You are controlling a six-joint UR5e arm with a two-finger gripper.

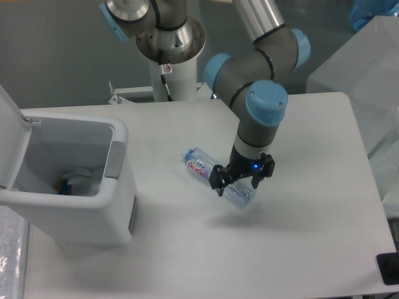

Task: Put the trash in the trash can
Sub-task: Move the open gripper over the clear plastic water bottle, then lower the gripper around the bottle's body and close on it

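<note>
bin (pixel 93 212) sits on table (pixel 312 249) at left edge, lid (pixel 9 134) swung up on its left side. paper (pixel 84 177) lies inside bin, at bottom. bottle (pixel 218 177) lies flat on table mid, well right of bin, cap end toward bin. gripper (pixel 240 180) w/ fingers open above bottle's right end. arm base (pixel 168 68) behind table's back edge.

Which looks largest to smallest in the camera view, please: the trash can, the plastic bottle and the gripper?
1. trash can, by far the largest.
2. plastic bottle.
3. gripper, though it looks close to the bottle in size and partly covers it, so that order is unsure.
</note>
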